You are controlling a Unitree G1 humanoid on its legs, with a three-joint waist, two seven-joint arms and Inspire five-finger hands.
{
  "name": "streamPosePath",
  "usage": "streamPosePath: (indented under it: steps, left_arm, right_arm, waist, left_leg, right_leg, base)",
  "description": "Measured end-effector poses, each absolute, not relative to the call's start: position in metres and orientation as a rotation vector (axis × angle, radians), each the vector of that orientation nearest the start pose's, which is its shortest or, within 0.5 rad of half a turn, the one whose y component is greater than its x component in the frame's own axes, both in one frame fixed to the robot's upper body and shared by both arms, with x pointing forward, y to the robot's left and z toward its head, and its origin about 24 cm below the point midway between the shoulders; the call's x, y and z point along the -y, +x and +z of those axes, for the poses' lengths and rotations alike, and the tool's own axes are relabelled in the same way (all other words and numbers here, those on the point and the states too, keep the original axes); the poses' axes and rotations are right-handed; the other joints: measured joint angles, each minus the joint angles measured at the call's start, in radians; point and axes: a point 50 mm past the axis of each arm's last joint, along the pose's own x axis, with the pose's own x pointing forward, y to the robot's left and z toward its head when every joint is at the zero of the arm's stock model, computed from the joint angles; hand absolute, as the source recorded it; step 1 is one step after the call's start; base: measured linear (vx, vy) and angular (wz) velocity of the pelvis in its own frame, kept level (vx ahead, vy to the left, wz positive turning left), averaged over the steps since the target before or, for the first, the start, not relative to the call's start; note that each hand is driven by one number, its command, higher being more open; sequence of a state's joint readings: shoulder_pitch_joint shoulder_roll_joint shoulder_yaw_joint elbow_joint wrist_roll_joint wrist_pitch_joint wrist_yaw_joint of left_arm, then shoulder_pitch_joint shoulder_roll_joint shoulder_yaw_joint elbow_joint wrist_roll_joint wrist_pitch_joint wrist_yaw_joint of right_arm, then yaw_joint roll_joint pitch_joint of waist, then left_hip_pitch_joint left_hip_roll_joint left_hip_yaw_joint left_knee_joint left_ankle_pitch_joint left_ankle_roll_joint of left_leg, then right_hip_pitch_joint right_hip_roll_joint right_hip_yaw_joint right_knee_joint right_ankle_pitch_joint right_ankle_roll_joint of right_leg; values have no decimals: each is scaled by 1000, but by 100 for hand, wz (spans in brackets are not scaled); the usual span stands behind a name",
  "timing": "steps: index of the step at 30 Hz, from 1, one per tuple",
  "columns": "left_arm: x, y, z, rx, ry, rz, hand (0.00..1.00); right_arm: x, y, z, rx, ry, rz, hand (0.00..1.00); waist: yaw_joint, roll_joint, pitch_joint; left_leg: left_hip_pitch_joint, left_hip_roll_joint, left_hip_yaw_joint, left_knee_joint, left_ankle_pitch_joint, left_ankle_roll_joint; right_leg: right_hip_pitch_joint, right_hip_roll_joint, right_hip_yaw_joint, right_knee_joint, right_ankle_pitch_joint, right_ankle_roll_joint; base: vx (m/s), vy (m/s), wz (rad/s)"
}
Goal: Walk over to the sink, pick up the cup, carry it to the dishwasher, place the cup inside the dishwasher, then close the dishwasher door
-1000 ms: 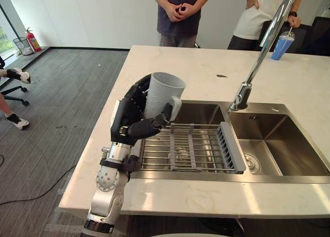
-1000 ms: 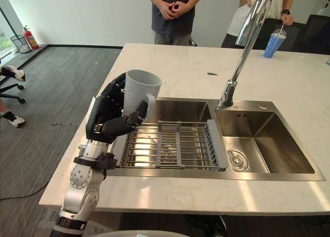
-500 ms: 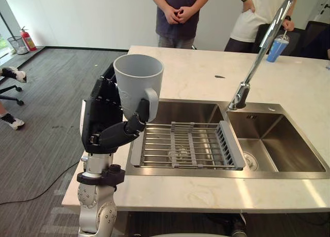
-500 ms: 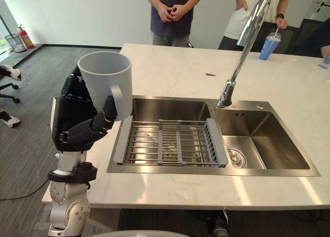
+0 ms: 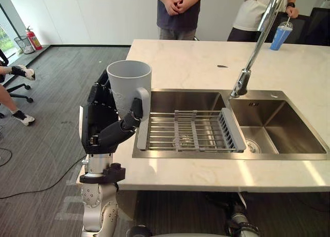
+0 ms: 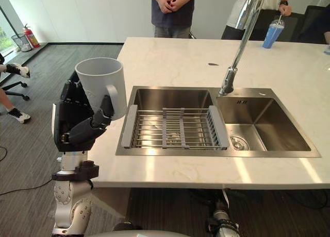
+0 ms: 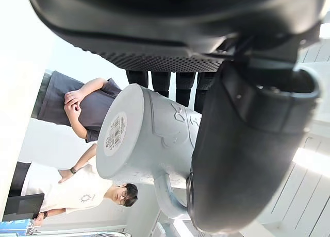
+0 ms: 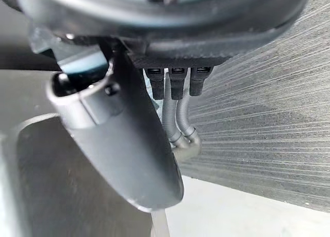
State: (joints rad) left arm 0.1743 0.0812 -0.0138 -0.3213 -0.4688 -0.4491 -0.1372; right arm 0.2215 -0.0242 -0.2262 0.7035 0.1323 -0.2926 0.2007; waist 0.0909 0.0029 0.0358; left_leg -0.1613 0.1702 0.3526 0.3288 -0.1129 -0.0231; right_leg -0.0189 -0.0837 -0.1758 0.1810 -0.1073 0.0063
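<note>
A grey cup (image 5: pixel 129 87) with a handle is held upright, mouth up, in my left hand (image 5: pixel 103 123). The fingers wrap its far side and the thumb presses by the handle. Cup and hand hover at the left edge of the counter (image 5: pixel 180 62), left of the sink (image 5: pixel 289 139). The left wrist view shows the cup (image 7: pixel 144 139) from below, gripped between thumb and fingers. My right hand (image 8: pixel 118 139) hangs low over grey carpet with relaxed fingers and holds nothing.
A grey drying rack (image 5: pixel 191 131) spans the sink's left basin, and a tall chrome faucet (image 5: pixel 255 46) rises behind it. A blue cup with a straw (image 5: pixel 281 37) stands at the back right. Two people (image 5: pixel 178 10) stand behind the counter. A seated person's legs (image 5: pixel 15 72) show at far left.
My left hand lifted the cup from beside the rack, turned it upright and carried it left to the counter's edge. The camera has pulled back from the sink.
</note>
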Motion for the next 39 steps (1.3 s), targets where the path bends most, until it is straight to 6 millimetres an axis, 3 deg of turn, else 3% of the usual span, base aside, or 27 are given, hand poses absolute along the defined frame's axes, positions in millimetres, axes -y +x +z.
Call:
streamPosePath:
  steps: [1, 2, 4, 6, 7, 8, 10, 12, 16, 21, 23, 27, 30, 31, 32, 34, 35, 36, 37, 39]
  left_arm:
    - [-174, 202, 118, 623, -346, -68, 30]
    - [-172, 201, 120, 630, -350, -82, 30]
    - [-168, 197, 129, 676, -345, -126, 30]
    - [-161, 194, 134, 716, -356, -175, 30]
    - [-157, 194, 134, 722, -366, -195, 30]
    - [-158, 194, 129, 699, -355, -192, 30]
    - [-163, 198, 110, 608, -352, -156, 30]
    - [-162, 200, 101, 559, -362, -143, 30]
    - [-160, 200, 99, 540, -357, -149, 30]
    - [-152, 201, 97, 506, -381, -163, 30]
    - [-150, 201, 96, 497, -388, -165, 30]
    - [-158, 202, 94, 479, -385, -86, 30]
    - [-166, 199, 90, 455, -377, -36, 30]
    - [-169, 196, 89, 445, -374, -22, 30]
    - [-170, 194, 88, 442, -370, -19, 30]
    - [-172, 192, 86, 426, -362, -34, 30]
    - [-171, 191, 85, 425, -361, -48, 30]
    - [-169, 190, 85, 426, -360, -76, 30]
    - [-167, 190, 85, 431, -358, -106, 30]
    - [-164, 189, 86, 447, -375, -129, 30]
  right_arm:
    - [205, 124, -116, -583, 180, -173, 90]
    - [206, 120, -117, -594, 178, -182, 90]
    - [209, 109, -120, -621, 173, -198, 90]
    - [210, 97, -122, -646, 172, -214, 90]
    - [212, 93, -123, -658, 170, -221, 90]
    - [203, 90, -128, -684, 200, -219, 90]
    - [187, 75, -135, -729, 252, -219, 90]
    - [185, 69, -138, -756, 259, -220, 90]
    - [186, 71, -138, -744, 258, -206, 90]
    - [192, 76, -135, -710, 231, -201, 90]
    - [192, 76, -135, -710, 230, -201, 90]
    - [183, 80, -134, -709, 223, -133, 90]
    - [178, 86, -134, -703, 212, -82, 90]
    - [177, 90, -133, -696, 209, -71, 90]
    - [176, 93, -132, -692, 211, -70, 90]
    - [181, 97, -131, -684, 200, -91, 90]
    - [184, 97, -131, -688, 191, -99, 90]
    - [192, 96, -131, -697, 168, -113, 90]
    - [199, 94, -131, -710, 150, -130, 90]
    - [210, 91, -130, -713, 141, -170, 90]
  waist:
    - [0, -14, 7]
    - [0, -15, 10]
    - [-25, -10, 5]
    - [-48, 8, -13]
    - [-49, 31, -27]
    - [-48, 6, -29]
    - [-58, -20, -36]
    - [-63, -20, -36]
    - [-53, -30, -40]
    - [-69, -27, -39]
    - [-75, -32, -42]
    - [-61, -35, -43]
    - [-52, -31, -44]
    - [-49, -34, -43]
    - [-47, -37, -42]
    - [-48, -43, -38]
    - [-49, -43, -38]
    - [-49, -41, -38]
    - [-51, -28, -46]
    - [-53, -19, -43]
  left_leg:
    - [-7, -2, 3, 37, -12, 27]
    - [-19, 9, 4, 169, -60, 64]
    - [28, 47, 1, 275, -114, 33]
    - [94, 75, -32, 216, -146, -16]
    - [122, 49, -62, 84, -186, -51]
    - [118, 17, -56, 65, -167, -43]
    - [126, -53, -87, 15, -134, -10]
    - [126, -79, -107, 2, -127, 3]
    - [123, -88, -130, -1, -124, 7]
    - [117, -91, -199, 1, -118, 4]
    - [110, -105, -243, -2, -109, 4]
    - [88, -123, -304, -5, -92, -9]
    - [65, -123, -358, -28, -63, -28]
    - [52, -119, -367, -46, -58, -20]
    - [47, -108, -345, -54, -63, -7]
    - [39, -16, -139, -73, -51, 26]
    - [35, 3, -89, -69, -42, 40]
    - [19, 40, 1, -44, -13, 82]
    - [-4, 51, 62, -6, 42, 71]
    - [1, 31, 80, -32, 59, 51]
  right_leg:
    - [-7, -11, -6, 3, -3, -6]
    - [-4, -32, -21, 6, 7, -1]
    - [4, -58, -59, 8, 20, 13]
    - [-13, -69, -99, 18, 31, 36]
    - [-49, -74, -110, 43, 34, 52]
    - [-61, -102, -103, 51, 43, 62]
    - [-36, -142, -113, 19, 62, 77]
    - [-10, -157, -125, 1, 73, 71]
    - [9, -160, -140, -15, 88, 79]
    - [38, -151, -118, -2, 86, 78]
    - [46, -150, -72, 11, 61, 60]
    - [72, -144, -43, -2, -3, 61]
    - [76, -130, -66, -5, -22, 67]
    - [78, -131, -101, -6, -22, 70]
    - [80, -136, -121, -6, -19, 76]
    - [103, -148, -189, -3, -10, 88]
    - [110, -153, -206, 1, -10, 88]
    - [122, -157, -233, 17, -10, 88]
    - [134, -170, -252, 42, -10, 88]
    - [113, -197, -261, 147, -35, 76]
  base:
    - [-265, 34, 21]
    - [-219, 60, 27]
    - [-195, 147, 63]
    - [-113, 249, 70]
    - [-94, 313, 30]
    - [-90, 326, 32]
    - [-54, 187, 46]
    - [-48, 109, 47]
    - [-16, 28, 20]
    - [8, -19, 40]
    - [10, 4, 64]
    - [6, -74, 54]
    - [-9, -121, 57]
    - [-15, -94, 67]
    - [-7, -94, 87]
    - [21, -44, 125]
    - [40, 31, 155]
    - [54, 100, 164]
    - [62, 121, 168]
    - [38, 163, 153]
